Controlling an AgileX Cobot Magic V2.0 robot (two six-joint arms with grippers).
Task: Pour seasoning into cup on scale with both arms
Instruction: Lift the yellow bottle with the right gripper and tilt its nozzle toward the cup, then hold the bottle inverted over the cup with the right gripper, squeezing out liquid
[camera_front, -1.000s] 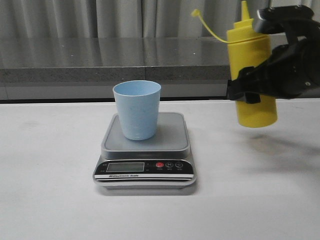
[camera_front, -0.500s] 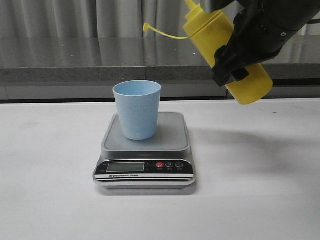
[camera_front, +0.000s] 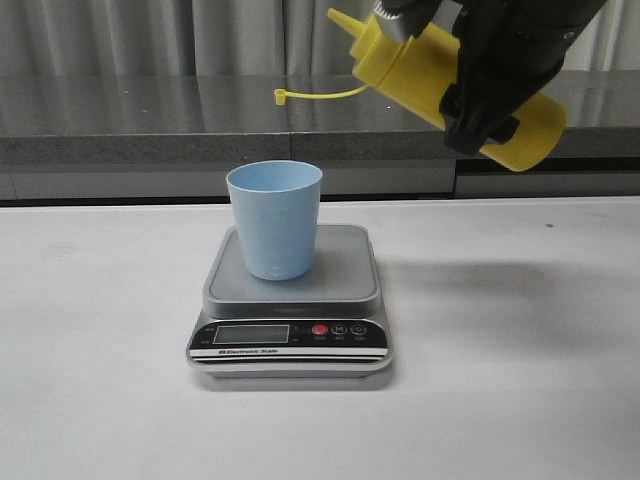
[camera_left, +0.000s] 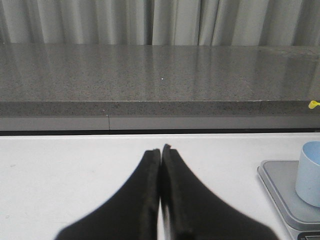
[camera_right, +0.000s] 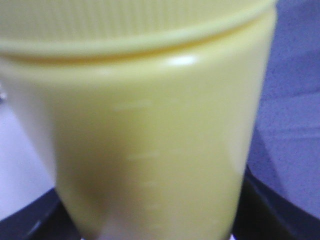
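Note:
The pale blue cup stands upright on the silver-grey scale at the table's middle. My right gripper is shut on the yellow seasoning bottle and holds it high, right of the cup, tilted with its nozzle up-left; the small cap hangs out on its tether. The bottle fills the right wrist view. My left gripper is shut and empty over the table, left of the scale and cup; it does not show in the front view.
A grey stone ledge runs along the back of the white table, with curtains behind. The scale's black front panel carries an LCD and a red button.
My right gripper has lifted the bottle and tipped it from upright towards lying flat, nozzle swinging left towards the cup. The cup, scale and left gripper have not moved.

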